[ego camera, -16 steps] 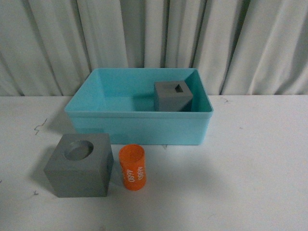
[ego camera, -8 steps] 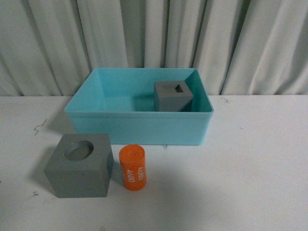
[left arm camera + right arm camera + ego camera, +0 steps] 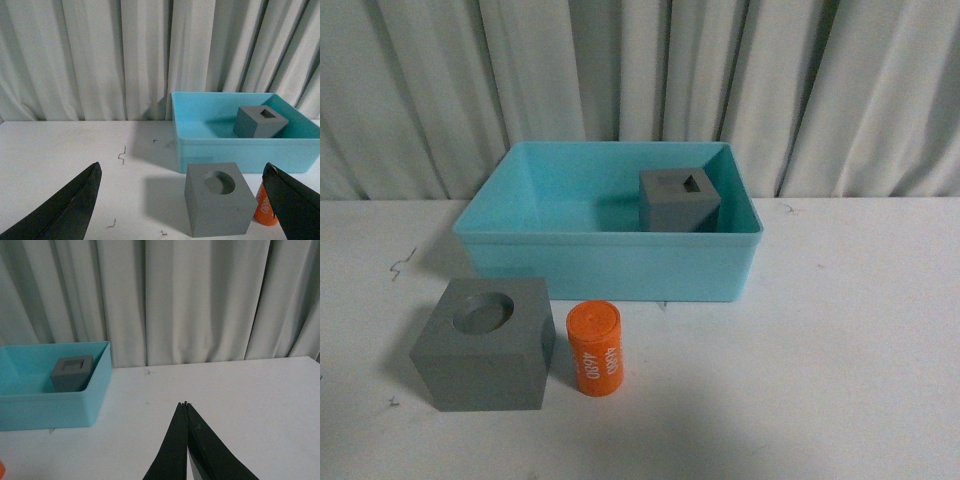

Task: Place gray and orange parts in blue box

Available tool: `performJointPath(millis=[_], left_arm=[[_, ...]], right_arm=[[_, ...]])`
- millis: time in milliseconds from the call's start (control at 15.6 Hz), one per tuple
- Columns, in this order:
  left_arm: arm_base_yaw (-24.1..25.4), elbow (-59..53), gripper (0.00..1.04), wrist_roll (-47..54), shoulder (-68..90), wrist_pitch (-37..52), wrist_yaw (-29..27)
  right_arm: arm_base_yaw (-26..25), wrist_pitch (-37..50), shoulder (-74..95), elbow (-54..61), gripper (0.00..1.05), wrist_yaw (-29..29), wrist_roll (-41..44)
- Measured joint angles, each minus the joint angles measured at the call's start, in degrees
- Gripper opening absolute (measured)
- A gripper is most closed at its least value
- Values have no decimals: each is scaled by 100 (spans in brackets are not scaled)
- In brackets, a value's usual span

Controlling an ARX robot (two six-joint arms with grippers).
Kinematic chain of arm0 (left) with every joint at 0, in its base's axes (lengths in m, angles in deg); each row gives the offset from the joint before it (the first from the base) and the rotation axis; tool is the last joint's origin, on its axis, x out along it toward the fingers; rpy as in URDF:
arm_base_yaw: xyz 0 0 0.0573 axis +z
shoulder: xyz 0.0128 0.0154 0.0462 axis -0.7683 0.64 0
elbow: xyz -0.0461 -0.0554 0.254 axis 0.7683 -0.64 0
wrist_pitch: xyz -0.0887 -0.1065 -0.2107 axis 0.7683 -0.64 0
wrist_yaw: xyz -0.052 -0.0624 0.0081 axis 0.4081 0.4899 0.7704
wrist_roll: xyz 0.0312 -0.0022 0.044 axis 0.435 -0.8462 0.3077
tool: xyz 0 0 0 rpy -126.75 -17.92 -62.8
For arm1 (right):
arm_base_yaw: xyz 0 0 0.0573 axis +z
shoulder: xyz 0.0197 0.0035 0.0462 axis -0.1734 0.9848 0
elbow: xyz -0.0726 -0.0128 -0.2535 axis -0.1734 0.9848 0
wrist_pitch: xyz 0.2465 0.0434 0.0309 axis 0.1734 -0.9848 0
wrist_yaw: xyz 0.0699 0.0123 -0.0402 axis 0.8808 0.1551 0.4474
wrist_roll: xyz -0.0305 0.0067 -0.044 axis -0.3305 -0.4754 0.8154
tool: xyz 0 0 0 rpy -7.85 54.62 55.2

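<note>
The blue box [image 3: 605, 262] stands at the back of the white table; it also shows as the blue box [image 3: 240, 146] and the blue box [image 3: 55, 410]. Inside it, at its right, rests a gray cube with a rectangular recess [image 3: 678, 199] [image 3: 260, 121] [image 3: 72, 373]. In front of the box sits a gray cube with a round recess [image 3: 486, 341] [image 3: 218, 204], and beside it an orange cylinder [image 3: 595, 347] [image 3: 264, 207] with white digits. My left gripper [image 3: 182, 172] is open, its fingers wide either side of the round-recess cube, short of it. My right gripper [image 3: 186, 403] is shut and empty over bare table, right of the box.
A pleated pale curtain [image 3: 640, 80] hangs behind the table. Small dark marks [image 3: 121, 154] dot the tabletop left of the box. Neither arm shows in the front view.
The round-recess cube and the orange cylinder sit where they did in the front view; nothing has visibly changed.
</note>
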Motion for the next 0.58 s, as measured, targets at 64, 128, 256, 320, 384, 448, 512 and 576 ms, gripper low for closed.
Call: performJointPath(millis=[64, 128, 256, 320, 384, 448, 512, 576], left_arm=[[0, 0, 98, 0, 0, 0, 0], [0, 0, 98, 0, 0, 0, -2], [0, 0, 98, 0, 0, 0, 0], [0, 0, 98, 0, 0, 0, 0], [0, 0, 98, 0, 0, 0, 0], [0, 0, 98, 0, 0, 0, 0], [0, 0, 98, 0, 0, 0, -2], [0, 0, 98, 0, 0, 0, -2]], right_arm=[[0, -225, -208, 2, 2, 2, 0], [0, -402, -358, 2, 2, 0, 0], [0, -745, -745, 2, 2, 0, 0], [0, -909, -929, 2, 2, 2, 0], [0, -1091, -1062, 2, 2, 0, 0], [0, -1193, -1178, 2, 2, 2, 0], [0, -1233, -1233, 2, 2, 0, 0], [0, -1257, -1255, 2, 2, 2, 0]])
